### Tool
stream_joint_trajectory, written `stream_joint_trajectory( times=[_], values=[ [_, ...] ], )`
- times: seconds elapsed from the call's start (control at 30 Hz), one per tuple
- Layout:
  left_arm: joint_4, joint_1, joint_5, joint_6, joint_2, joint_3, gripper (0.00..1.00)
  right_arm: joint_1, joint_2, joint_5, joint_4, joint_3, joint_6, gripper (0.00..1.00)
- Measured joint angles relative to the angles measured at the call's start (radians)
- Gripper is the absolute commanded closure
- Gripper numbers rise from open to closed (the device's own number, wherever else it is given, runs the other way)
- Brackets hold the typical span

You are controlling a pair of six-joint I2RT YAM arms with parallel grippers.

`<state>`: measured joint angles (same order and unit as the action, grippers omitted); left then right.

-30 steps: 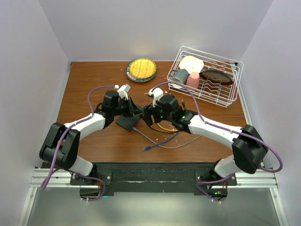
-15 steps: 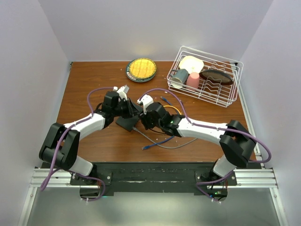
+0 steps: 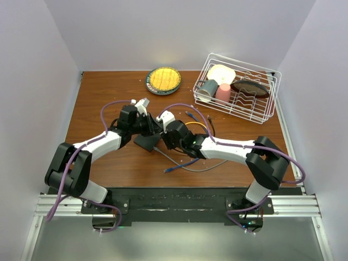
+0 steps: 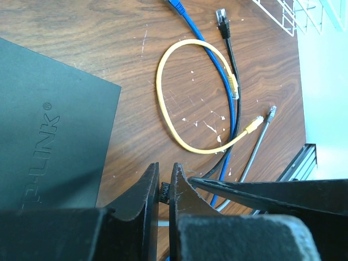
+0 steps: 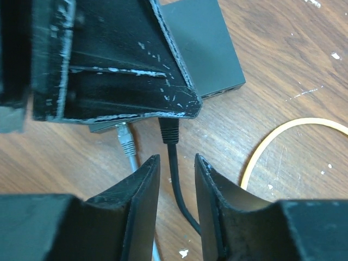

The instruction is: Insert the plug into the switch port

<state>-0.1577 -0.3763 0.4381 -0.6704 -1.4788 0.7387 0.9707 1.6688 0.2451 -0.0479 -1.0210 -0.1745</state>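
Your left claw is pinched nearly shut on a small dark thing that looks to be the plug. The plug's head shows just under that claw's tip, close to the near edge of the black box; the port itself is hidden beneath the claw, so you cannot tell whether the plug lines up with it. Your right claw stands narrow but not closed, its fingers either side of the black cable just behind the plug, with a gap on both sides. If it clamps off centre, it may drag the cable sideways and twist the plug out of the left grip. A grey plug lies just beside, so a sideways nudge could snag it. The box appears to sit loose on the table and may slide away under a push
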Motion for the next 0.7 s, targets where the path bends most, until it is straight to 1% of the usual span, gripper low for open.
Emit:
stream_joint_trajectory(
  times=[0.1, 0.4, 0.47, 0.5, 0.53, 0.57, 0.7],
  values=[
    [-0.002, 0.0, 0.002, 0.0, 0.0, 0.0, 1.0, 0.0, 0.016, 0.01, -0.008, 0.0, -0.004, 0.72],
    [-0.006, 0.0, 0.005, 0.0, 0.0, 0.0, 1.0, 0.004, 0.035, 0.035, -0.053, 0.001, -0.008, 0.73],
    [-0.01, 0.0, 0.006, 0.0, 0.0, 0.0, 1.0, 0.004, 0.035, 0.035, -0.057, 0.001, -0.008, 0.8],
    [-0.011, 0.0, 0.006, 0.0, 0.0, 0.0, 1.0, 0.004, 0.035, 0.035, -0.058, 0.001, -0.009, 0.86],
    [-0.013, 0.0, 0.006, 0.0, 0.0, 0.0, 1.0, 0.004, 0.035, 0.035, -0.059, 0.001, -0.01, 0.97],
    [-0.014, 0.0, 0.006, 0.0, 0.0, 0.0, 1.0, 0.004, 0.035, 0.034, -0.06, 0.001, -0.011, 1.0],
    [-0.014, 0.0, 0.003, 0.001, 0.0, -0.001, 1.0, 0.005, 0.045, 0.035, -0.074, 0.001, -0.015, 1.0]
  ],
)
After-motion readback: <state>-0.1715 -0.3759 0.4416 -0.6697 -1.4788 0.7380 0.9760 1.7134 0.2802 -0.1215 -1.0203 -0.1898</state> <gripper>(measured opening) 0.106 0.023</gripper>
